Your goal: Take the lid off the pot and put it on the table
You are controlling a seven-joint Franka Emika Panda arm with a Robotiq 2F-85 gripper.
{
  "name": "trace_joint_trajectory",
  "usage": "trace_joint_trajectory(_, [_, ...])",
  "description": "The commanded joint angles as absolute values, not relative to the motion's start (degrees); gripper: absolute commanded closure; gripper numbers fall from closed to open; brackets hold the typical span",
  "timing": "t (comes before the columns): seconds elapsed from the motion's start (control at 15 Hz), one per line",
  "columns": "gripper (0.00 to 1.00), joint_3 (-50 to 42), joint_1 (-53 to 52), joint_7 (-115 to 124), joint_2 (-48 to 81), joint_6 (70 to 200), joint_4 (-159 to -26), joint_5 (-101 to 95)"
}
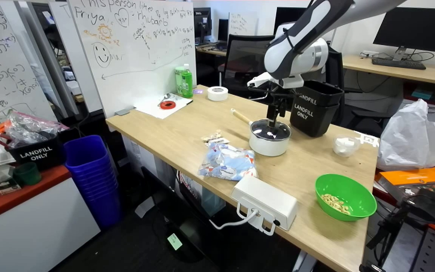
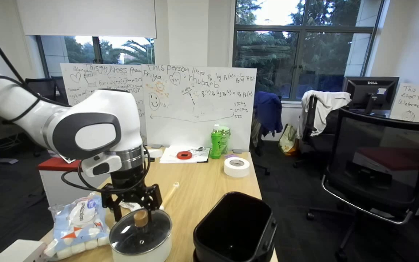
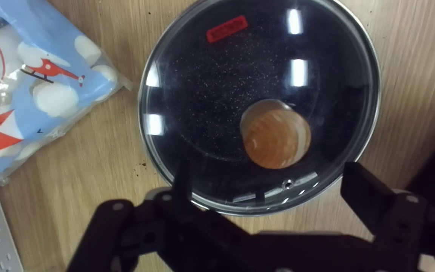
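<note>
The lid is see-through with a metal rim and a round wooden knob (image 3: 276, 138). The lid (image 3: 210, 94) lies flat on the pot in both exterior views (image 1: 263, 134) (image 2: 126, 238). The pot (image 1: 268, 147) is small and squat, with whitish sides and a pale handle pointing away; its inside is covered. It stands on the light wood table (image 1: 179, 132). My gripper (image 3: 268, 173) is open and empty, pointing down just above the lid. In an exterior view the gripper (image 2: 134, 218) has the knob between its fingers; in the wrist view the knob shows a little beyond the fingertips.
A bag of marshmallows (image 1: 229, 162) lies beside the pot. A tall black bin (image 1: 312, 109) stands close on the pot's other side. A white socket box (image 1: 264, 200), a green bowl (image 1: 344, 196) and a small white bowl (image 1: 345, 146) are also on the table.
</note>
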State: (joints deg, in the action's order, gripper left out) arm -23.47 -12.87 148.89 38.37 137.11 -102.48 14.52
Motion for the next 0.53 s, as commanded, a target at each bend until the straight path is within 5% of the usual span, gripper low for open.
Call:
trace_joint_trajectory(0.0, [0.0,-28.6,-16.62,148.89,41.46,129.06,-98.16,20.73])
trace_joint_trajectory(0.47, [0.0,-33.74,-20.01,148.89,45.62,122.37,-93.26,28.88])
